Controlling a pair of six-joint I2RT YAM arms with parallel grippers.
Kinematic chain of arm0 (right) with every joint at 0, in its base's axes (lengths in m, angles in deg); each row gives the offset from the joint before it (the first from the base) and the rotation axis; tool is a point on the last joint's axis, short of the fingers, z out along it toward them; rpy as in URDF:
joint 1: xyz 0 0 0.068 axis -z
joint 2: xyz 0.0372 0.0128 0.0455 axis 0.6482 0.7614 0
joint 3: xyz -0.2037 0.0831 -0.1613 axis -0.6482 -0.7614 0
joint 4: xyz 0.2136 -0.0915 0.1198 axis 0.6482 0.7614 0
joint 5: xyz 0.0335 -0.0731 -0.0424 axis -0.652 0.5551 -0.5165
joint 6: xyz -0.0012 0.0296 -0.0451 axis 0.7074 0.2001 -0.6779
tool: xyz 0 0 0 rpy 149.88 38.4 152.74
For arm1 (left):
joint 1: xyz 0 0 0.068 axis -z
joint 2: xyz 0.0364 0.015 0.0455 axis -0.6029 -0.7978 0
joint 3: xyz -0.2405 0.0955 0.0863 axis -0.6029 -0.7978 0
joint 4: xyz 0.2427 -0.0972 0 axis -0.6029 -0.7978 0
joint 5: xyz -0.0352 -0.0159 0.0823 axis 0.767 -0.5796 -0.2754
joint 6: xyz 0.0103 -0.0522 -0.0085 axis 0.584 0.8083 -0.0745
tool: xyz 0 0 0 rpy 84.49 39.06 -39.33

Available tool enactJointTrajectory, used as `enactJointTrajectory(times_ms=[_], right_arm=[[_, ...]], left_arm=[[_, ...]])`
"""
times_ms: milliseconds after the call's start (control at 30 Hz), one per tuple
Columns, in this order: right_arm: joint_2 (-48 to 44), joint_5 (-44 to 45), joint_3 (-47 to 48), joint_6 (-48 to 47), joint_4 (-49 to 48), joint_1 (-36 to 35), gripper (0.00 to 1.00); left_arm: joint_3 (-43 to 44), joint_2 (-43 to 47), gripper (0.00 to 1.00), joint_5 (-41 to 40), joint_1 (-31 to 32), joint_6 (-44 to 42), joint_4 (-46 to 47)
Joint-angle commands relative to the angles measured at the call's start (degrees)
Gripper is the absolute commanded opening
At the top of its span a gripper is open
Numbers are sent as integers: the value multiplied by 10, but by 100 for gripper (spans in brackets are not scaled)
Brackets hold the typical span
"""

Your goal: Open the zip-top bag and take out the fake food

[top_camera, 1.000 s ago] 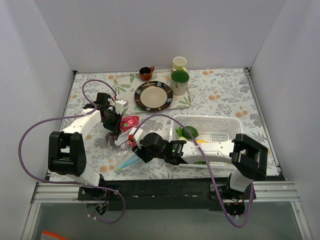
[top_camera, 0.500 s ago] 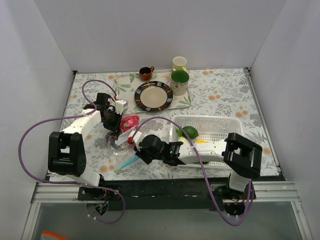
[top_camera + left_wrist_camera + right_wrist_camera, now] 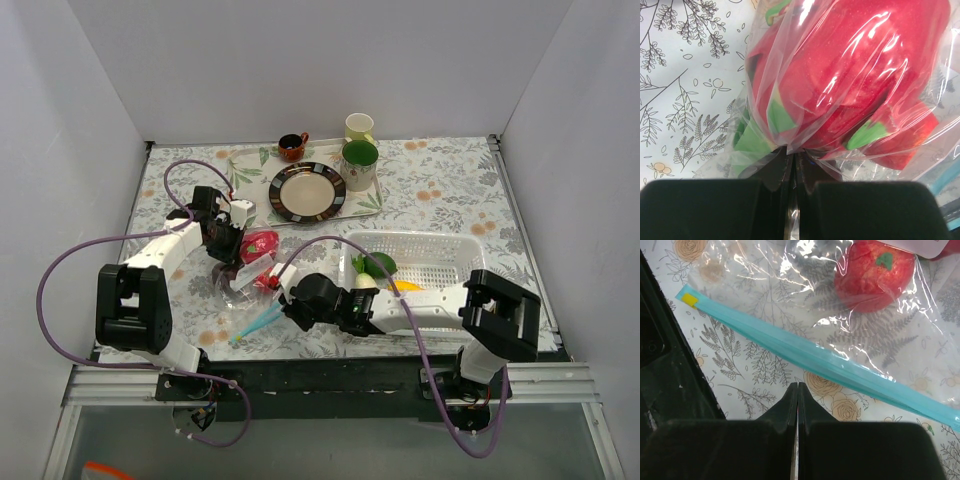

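The zip-top bag (image 3: 248,288) lies on the flowered cloth left of centre, its light blue zip strip (image 3: 258,322) at the near side. Red and magenta fake food (image 3: 260,245) shows inside it. In the left wrist view my left gripper (image 3: 791,156) is shut on a pinch of the bag's clear plastic (image 3: 805,125), with red and green toy food (image 3: 850,75) just beyond. In the top view it (image 3: 228,262) is at the bag's far-left edge. My right gripper (image 3: 797,386) is shut and empty, its tips just short of the zip strip (image 3: 810,357). A red toy fruit (image 3: 874,275) lies in the bag beyond.
A white perforated basket (image 3: 440,250) at the right holds a green piece (image 3: 380,265) and a yellow piece (image 3: 405,285). A tray at the back carries a dark-rimmed plate (image 3: 307,191), a green-lined mug (image 3: 360,163), a pale cup (image 3: 359,127) and a small brown cup (image 3: 292,147).
My right arm has drawn back a little to the right and toward the near edge, away from the bag. My left gripper has kept its hold on the bag.
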State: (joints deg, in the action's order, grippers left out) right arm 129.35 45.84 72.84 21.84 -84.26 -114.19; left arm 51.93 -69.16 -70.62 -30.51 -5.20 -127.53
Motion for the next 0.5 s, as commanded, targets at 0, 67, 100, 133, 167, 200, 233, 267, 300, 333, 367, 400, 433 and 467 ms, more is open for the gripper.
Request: enactJointTrajectory(times_ms=[0,67,100,133,167,200,233,267,300,333,367,400,433,467], right_arm=[[48,33,33,-9,-46,-1,1],[90,43,73,-14,-31,2,1],[102,49,84,-20,-30,2,1],[110,54,96,-22,-30,2,1],[122,60,109,-25,-35,1,1],[124,73,112,-31,-40,2,1],[126,78,113,-36,-46,2,1],[127,87,114,-41,-63,2,1],[128,102,116,-45,-67,2,4],[129,106,117,-55,-72,3,6],[131,111,122,-58,-74,4,10],[132,111,131,-60,-74,5,11],[132,115,137,-64,-73,7,11],[135,121,140,-66,-76,7,18]], left_arm=[[-38,-23,0,-33,2,-9,-9],[-36,-27,0,-32,2,-9,-9],[-36,-29,0,-30,2,-8,-11],[-36,-31,0,-29,2,-8,-13],[-39,-32,0,-32,2,-13,-12],[-41,-30,0,-33,2,-13,-10],[-46,-29,0,-34,2,-14,-9],[-49,-28,0,-36,2,-16,-9],[-50,-27,0,-36,2,-19,-7],[-52,-26,0,-36,2,-19,-7],[-54,-27,0,-35,2,-18,-7],[-56,-27,0,-33,2,-18,-7],[-57,-26,0,-32,2,-18,-6],[-61,-27,0,-30,2,-19,-6]])
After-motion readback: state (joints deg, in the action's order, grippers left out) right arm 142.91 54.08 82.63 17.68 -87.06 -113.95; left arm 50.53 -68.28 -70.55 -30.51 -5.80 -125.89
